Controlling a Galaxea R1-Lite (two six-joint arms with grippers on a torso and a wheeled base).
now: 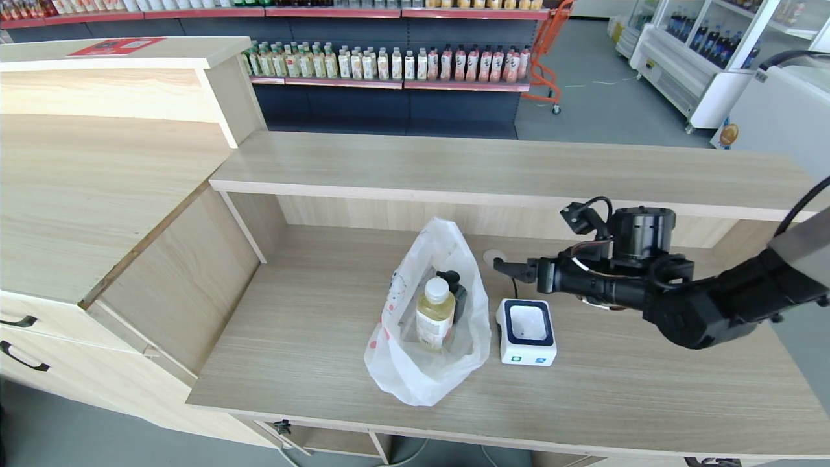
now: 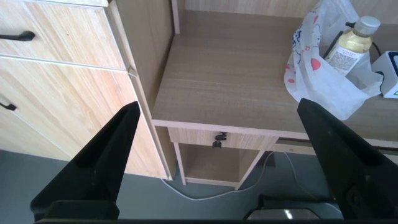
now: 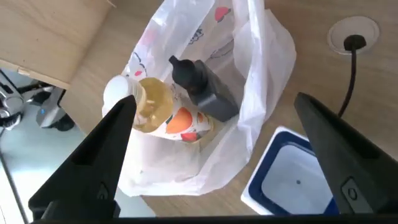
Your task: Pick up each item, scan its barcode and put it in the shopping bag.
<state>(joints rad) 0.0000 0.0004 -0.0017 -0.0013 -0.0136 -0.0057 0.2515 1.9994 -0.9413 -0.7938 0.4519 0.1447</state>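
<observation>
Yellow bottle (image 1: 435, 313) and black bottle (image 1: 453, 287) sit inside white shopping bag (image 1: 401, 379).

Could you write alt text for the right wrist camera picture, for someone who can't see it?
A white shopping bag stands open on a wooden counter, holding a pale yellow drink bottle with a white cap and a black bottle. The robot's open right hand faces it, and a white-and-blue scanner sits beside the bag.

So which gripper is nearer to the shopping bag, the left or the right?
Right. The right gripper hangs open just beside the shopping bag, above the counter. The left gripper, also open, is off the counter's front edge, well away.
</observation>
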